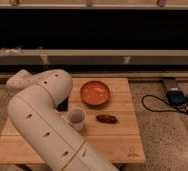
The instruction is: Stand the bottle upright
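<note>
Hanging behind the arm's (39, 125) elbow, the gripper (63, 105) is mostly hidden; its state cannot be told. No bottle is visible beneath it. The paper cup (77, 119) stands just beside it.

A wooden tabletop (122, 142) stands on a speckled grey floor (162, 145). Behind it, a pale ledge (112, 56) runs below a wide dark band (97, 27). A power adapter (176, 96) with black cables lies on the floor to the right.

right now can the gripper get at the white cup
Probably yes: the gripper, mostly hidden under the end of the arm, sits close beside the cup, with nothing seen between them; the bowl lies farther back.
</note>
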{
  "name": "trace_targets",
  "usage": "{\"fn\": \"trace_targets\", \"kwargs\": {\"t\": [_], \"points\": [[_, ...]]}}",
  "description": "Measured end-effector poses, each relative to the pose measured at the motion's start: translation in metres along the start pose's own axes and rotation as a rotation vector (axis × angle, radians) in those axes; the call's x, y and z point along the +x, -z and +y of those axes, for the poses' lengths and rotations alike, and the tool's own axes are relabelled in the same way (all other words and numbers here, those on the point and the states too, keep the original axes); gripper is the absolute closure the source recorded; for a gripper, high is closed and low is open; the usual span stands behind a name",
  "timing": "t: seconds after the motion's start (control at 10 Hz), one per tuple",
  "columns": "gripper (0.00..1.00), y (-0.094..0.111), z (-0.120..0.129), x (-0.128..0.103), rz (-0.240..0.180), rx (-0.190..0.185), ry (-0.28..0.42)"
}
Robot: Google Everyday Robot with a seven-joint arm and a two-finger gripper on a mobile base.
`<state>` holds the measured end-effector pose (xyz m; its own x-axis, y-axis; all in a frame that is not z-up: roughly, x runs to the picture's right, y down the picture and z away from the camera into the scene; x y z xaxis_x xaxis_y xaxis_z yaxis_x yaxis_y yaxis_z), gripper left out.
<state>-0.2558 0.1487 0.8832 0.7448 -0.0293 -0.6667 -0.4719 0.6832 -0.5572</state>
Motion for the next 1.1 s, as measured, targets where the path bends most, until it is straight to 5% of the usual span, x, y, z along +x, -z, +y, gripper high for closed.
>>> {"fn": "trace_targets", "kwargs": {"t": [0.4, 0.7, 1.1], "points": [[0.73, 0.001, -0.003, 0.001, 0.007, 0.004, -0.003], [0.99, 0.028, -0.004, 0.005, -0.048, 0.028, -0.030], [1.00, 0.068, -0.010, -0.002, -0.156, 0.064, -0.054]]}}
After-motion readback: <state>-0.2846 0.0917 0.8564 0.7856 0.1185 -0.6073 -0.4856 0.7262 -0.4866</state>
